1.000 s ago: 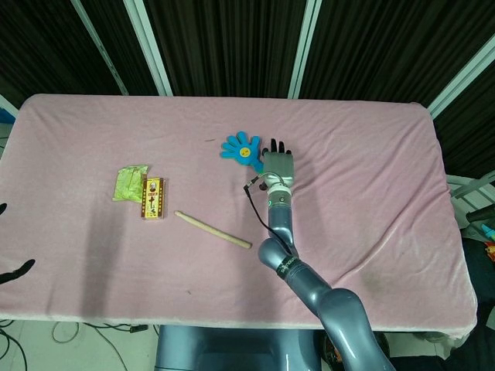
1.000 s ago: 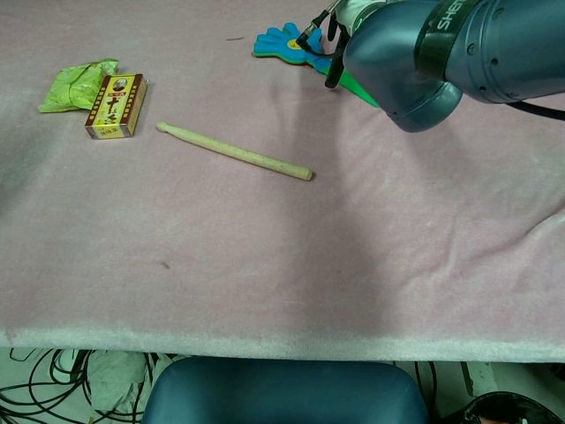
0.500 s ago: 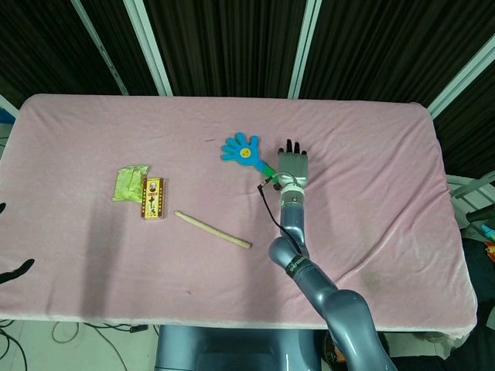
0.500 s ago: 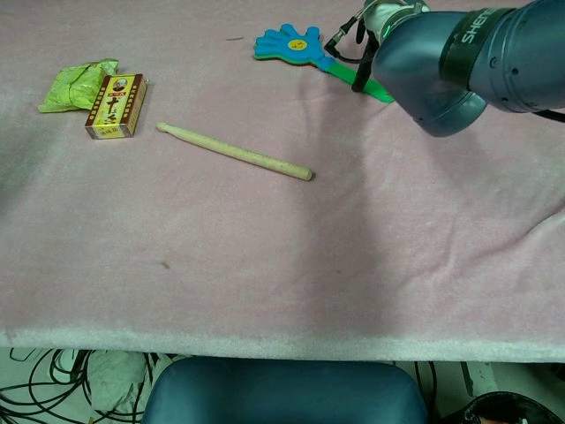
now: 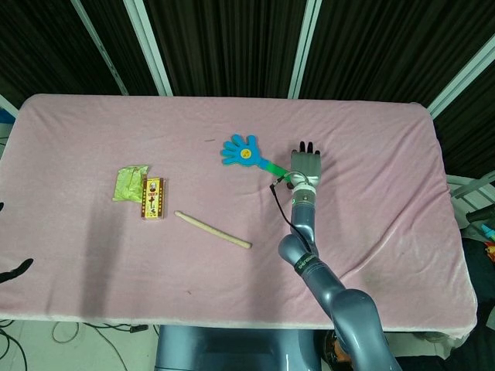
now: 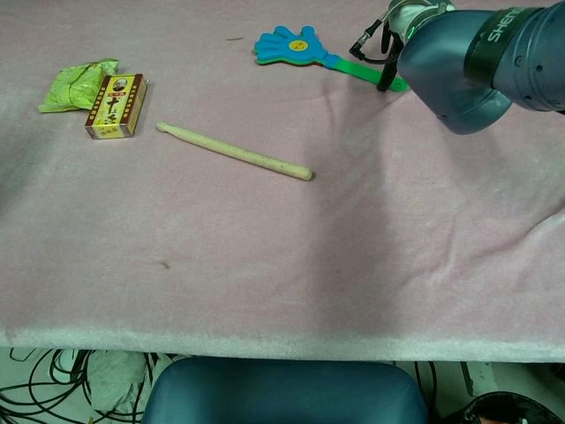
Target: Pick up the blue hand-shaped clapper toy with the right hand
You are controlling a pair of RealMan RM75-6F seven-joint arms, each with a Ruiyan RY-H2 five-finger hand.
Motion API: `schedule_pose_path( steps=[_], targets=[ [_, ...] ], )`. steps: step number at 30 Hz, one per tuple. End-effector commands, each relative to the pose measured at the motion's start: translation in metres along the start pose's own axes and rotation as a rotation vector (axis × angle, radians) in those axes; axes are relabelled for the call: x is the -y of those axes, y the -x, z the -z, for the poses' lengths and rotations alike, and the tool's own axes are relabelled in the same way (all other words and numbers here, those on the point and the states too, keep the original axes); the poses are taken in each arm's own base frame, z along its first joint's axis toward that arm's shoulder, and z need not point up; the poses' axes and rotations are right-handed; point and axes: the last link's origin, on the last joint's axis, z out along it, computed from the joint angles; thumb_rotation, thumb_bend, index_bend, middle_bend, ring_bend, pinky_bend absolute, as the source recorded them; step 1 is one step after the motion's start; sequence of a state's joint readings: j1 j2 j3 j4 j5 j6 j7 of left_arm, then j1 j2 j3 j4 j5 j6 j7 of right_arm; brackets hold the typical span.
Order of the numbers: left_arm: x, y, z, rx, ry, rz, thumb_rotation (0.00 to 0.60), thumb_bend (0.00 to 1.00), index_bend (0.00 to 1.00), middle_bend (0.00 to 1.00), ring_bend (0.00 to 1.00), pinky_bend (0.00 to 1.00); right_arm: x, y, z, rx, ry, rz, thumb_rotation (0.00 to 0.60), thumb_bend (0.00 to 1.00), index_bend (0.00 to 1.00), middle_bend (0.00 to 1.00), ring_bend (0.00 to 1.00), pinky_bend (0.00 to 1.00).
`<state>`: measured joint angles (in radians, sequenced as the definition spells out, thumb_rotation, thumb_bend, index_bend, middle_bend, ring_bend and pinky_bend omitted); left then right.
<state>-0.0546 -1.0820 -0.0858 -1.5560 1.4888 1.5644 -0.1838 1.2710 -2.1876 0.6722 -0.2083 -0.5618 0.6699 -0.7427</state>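
The blue hand-shaped clapper (image 5: 241, 150) lies flat on the pink cloth, its green handle (image 5: 274, 167) pointing right toward my right hand (image 5: 305, 164). That hand hovers palm down at the handle's end with its fingers stretched out, holding nothing. In the chest view the clapper (image 6: 288, 44) and its handle (image 6: 366, 72) lie bare but for my right hand's dark fingers over the handle near its far tip; the hand itself is partly cut off at the top edge. Dark fingers of my left hand (image 5: 15, 270) show spread at the left edge, off the table.
A wooden stick (image 5: 213, 229) lies mid-table. Left of it sit a yellow and red box (image 5: 154, 198) and a crumpled green wrapper (image 5: 130, 182). The pink table (image 5: 387, 193) is bare cloth to the right of my right arm.
My right hand has slid to the right, from just right of the clapper's blue palm to the end of its green handle. The clapper has turned a little. The left hand is unmoved.
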Motion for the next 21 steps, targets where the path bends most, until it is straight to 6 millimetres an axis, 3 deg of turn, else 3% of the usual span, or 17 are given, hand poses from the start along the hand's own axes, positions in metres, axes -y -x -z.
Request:
schedule_pose_path(
  steps=[1,13,21],
  targets=[
    [0.0,0.0,0.0,0.0,-0.001,0.0,0.6,0.0,0.0,0.0,0.0,0.0,-0.001,0.001,0.0,0.004,0.002,0.001,0.6,0.26,0.46,0.17,0.01,0.21],
    [0.001,-0.001,-0.001,-0.002,-0.005,0.004,0.6,0.0,0.0,0.0,0.0,0.0,-0.002,0.008,0.001,0.029,-0.003,0.015,0.6,0.3,0.49,0.19,0.02,0.21],
    [0.001,-0.001,-0.001,-0.001,-0.007,0.006,0.6,0.0,0.0,0.0,0.0,0.0,-0.005,0.014,0.001,0.043,-0.004,0.018,0.6,0.42,0.53,0.22,0.03,0.21]
  ],
)
